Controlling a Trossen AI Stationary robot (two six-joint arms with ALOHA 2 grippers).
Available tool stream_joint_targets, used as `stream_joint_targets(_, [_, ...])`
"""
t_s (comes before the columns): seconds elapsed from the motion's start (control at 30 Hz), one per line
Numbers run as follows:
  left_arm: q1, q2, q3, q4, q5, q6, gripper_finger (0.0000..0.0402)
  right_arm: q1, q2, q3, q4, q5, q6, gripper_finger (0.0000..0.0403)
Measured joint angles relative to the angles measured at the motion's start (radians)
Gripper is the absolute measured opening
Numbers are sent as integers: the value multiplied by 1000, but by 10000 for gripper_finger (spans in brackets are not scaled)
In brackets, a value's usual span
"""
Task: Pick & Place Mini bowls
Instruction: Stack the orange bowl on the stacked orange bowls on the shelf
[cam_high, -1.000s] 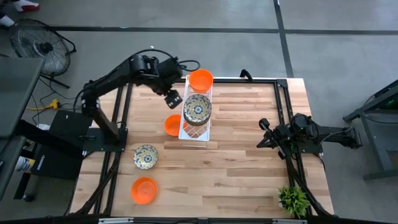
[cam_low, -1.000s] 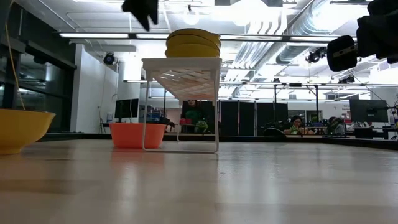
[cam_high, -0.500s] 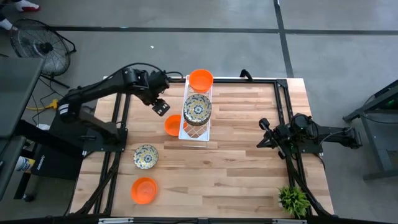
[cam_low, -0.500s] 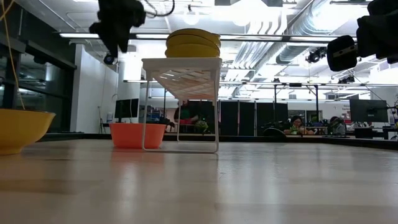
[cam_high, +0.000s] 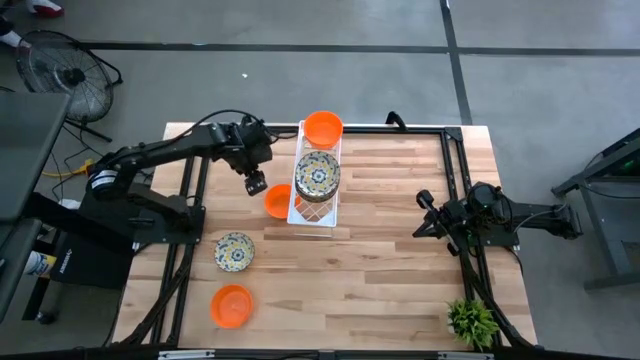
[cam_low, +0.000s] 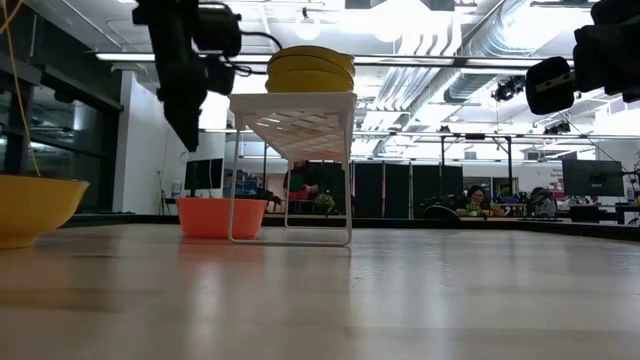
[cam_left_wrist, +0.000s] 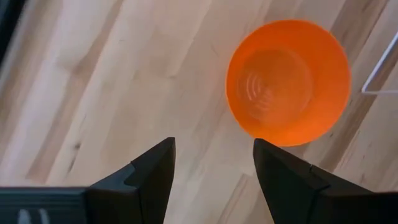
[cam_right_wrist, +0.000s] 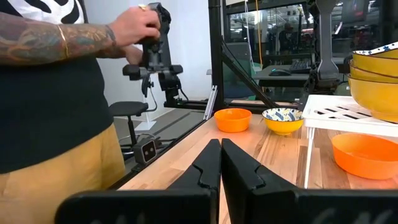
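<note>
Beside the long white lattice tray (cam_high: 316, 190), on its left-arm side, the left gripper (cam_high: 256, 184) hangs above the wooden table (cam_high: 380, 270) with its two dark fingers (cam_left_wrist: 152, 171) spread apart and nothing between them. Just past them sits one plain bright orange mini bowl (cam_left_wrist: 288, 91), on the table right against the tray's edge. On top of the tray stand a stack of cream floral-patterned bowls (cam_high: 317, 173) (three yellow undersides show from table height, so at least three) and a second orange bowl (cam_high: 322, 128) at the tray's far end. Well away from the tray, toward the table's near left corner, lie one more floral bowl (cam_high: 234, 251) and a third orange bowl (cam_high: 231, 305). Over at the table's right edge, far from the tray, the right gripper (cam_right_wrist: 220, 163) waits with its fingers pressed together, empty.
</note>
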Motion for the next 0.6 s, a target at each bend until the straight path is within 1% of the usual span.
stream_joint_targets(0.1, [19,0,-53,94,39,31,211,0,0,0,0,0,0,0])
stream_joint_targets(0.17, [26,0,-79,118,61,33,211,0,0,0,0,0,0,0])
stream_joint_targets(0.37, [26,0,-132,151,57,28,211,0,0,0,0,0,0,0])
stream_joint_targets(0.6, [26,0,-188,222,56,-17,211,0,0,0,0,0,0,0])
